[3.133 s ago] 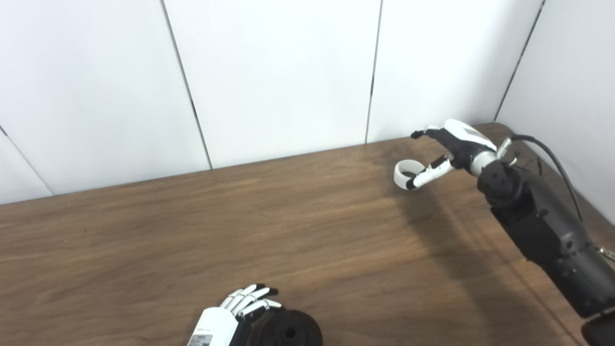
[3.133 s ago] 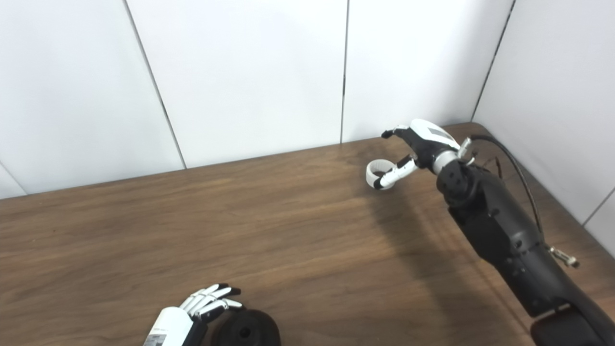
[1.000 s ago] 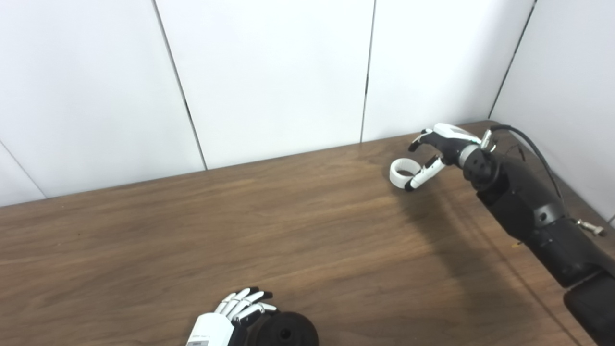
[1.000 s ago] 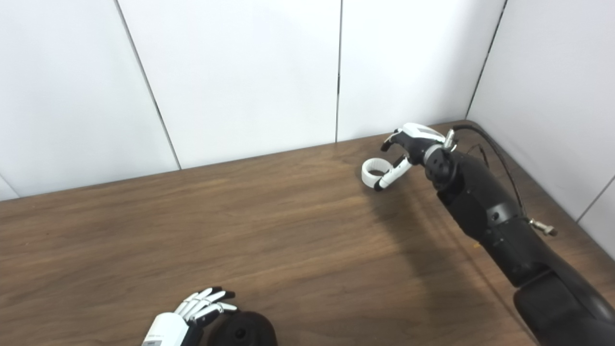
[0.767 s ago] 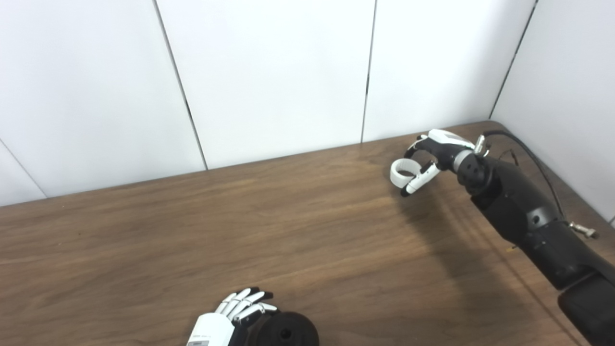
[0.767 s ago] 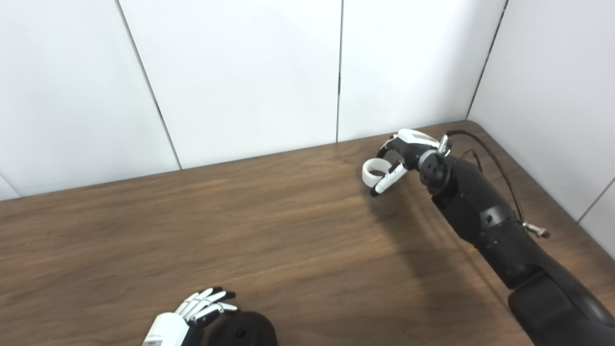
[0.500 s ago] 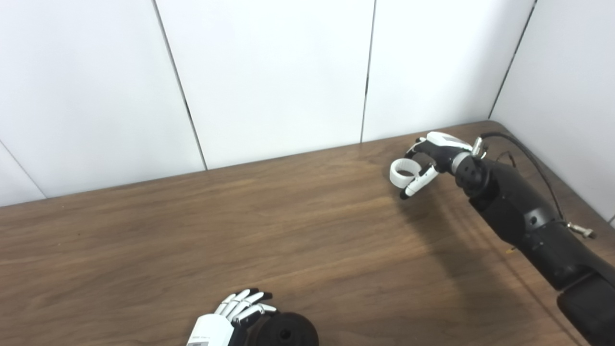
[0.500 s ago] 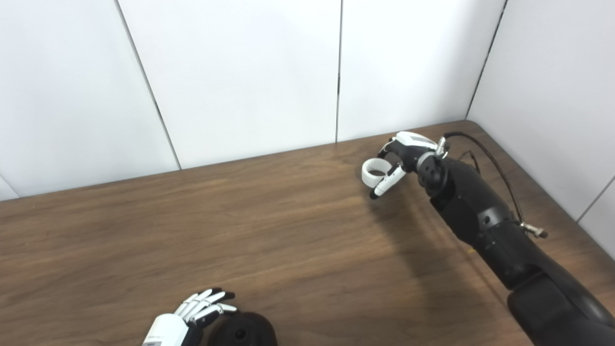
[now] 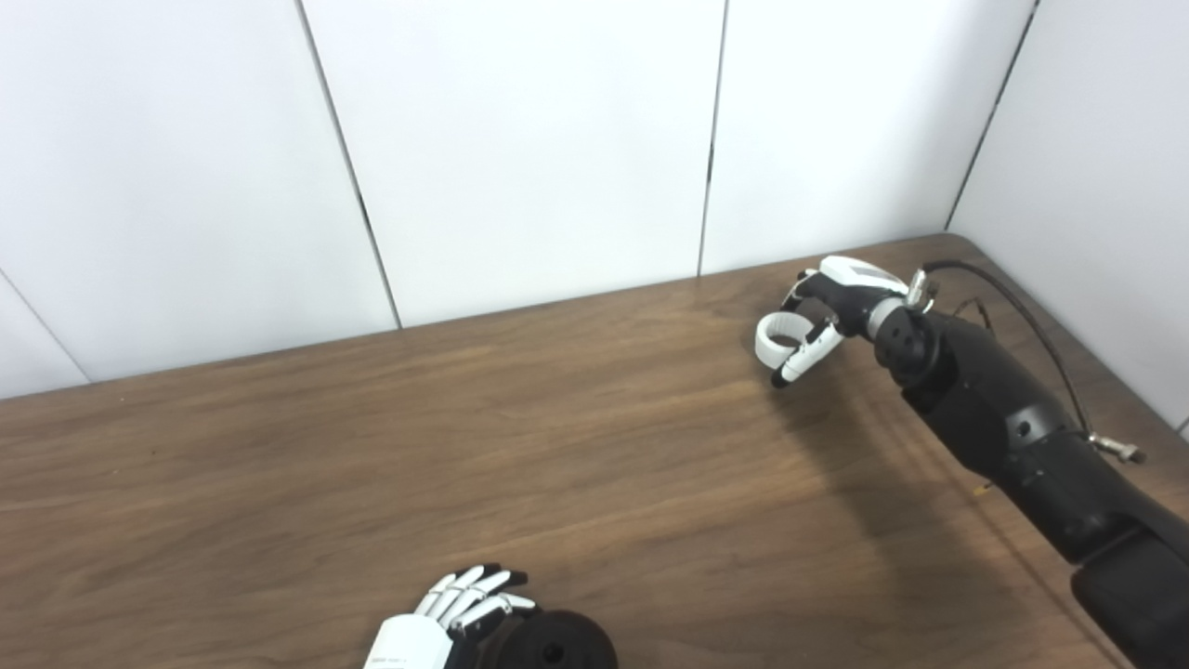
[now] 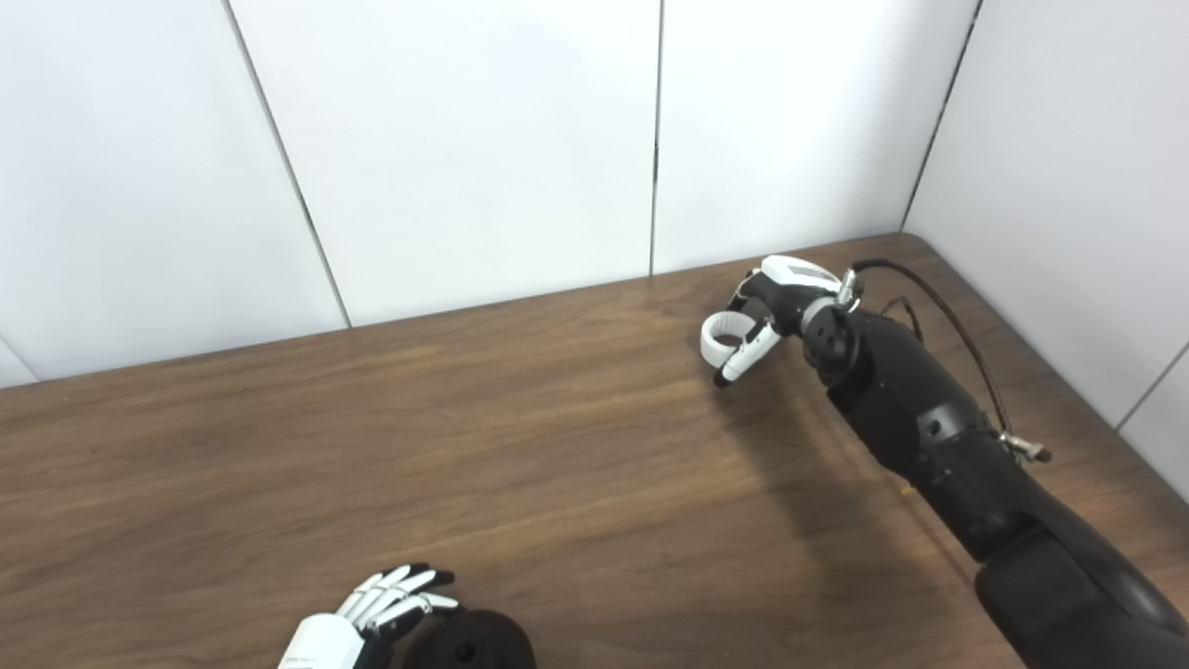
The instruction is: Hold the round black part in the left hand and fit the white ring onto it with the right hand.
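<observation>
Pinching ribbed white ring [image 9: 778, 334], right hand [image 9: 827, 307] curls over wood-grain surface [image 9: 557, 446]. Left hand [image 9: 446, 623], fingers spread, touches round matte black part [image 9: 557, 646].

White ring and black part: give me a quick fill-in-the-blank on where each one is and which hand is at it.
1. The white ring sits at the fingers of the ____ hand.
2. The round black part is beside the ____ hand.
3. The ring and the black part are ____ apart on the wooden table.
4. The black part is at the table's ____ edge.

Missing words: right; left; far; near
</observation>
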